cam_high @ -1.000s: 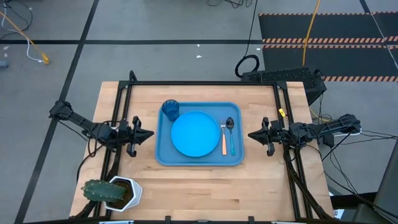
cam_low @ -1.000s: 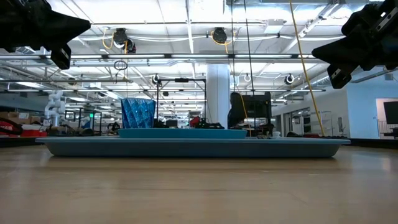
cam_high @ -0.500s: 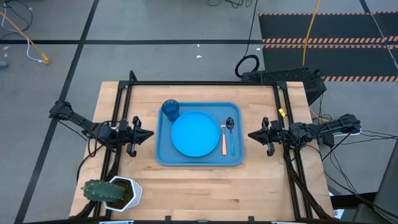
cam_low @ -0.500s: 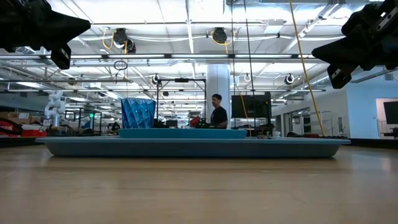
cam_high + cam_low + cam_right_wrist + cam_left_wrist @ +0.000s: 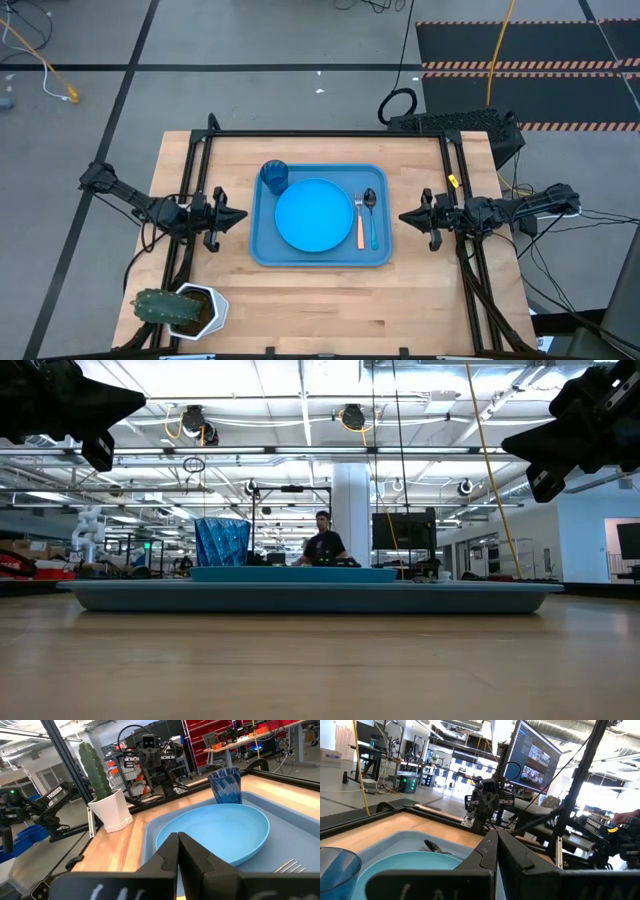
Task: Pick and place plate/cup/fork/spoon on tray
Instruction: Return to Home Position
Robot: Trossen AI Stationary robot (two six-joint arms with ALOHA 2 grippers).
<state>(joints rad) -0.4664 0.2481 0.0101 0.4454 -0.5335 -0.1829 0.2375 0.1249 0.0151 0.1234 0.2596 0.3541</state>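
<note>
From above, middle of table [image 5: 300,290]: tray [image 5: 262,255], flat on the wood. Carries plate [image 5: 313,216] at centre, cup [image 5: 274,176] upright in far-left corner just beside plate, fork [image 5: 360,230] and spoon [image 5: 373,225] side by side along right edge, fork nearer plate. Left jaws off tray's left side, right jaws off its right side, both pointing inward, apart from tray. Potted cactus [image 5: 180,308] at table's near-left corner.

At table height: tray edge-on, cup standing above rim at left. Left arm [image 5: 60,405] and right arm [image 5: 580,425] high in upper corners, clear of table. Person [image 5: 322,545] far behind.

Past left wrist: left jaws pressed together, gripping nothing. Cup, plate and spoon in tray ahead, right arm beyond.

Past right wrist: right jaws likewise closed and empty. Plate, cup and fork tines ahead, potted cactus and left arm beyond.
</note>
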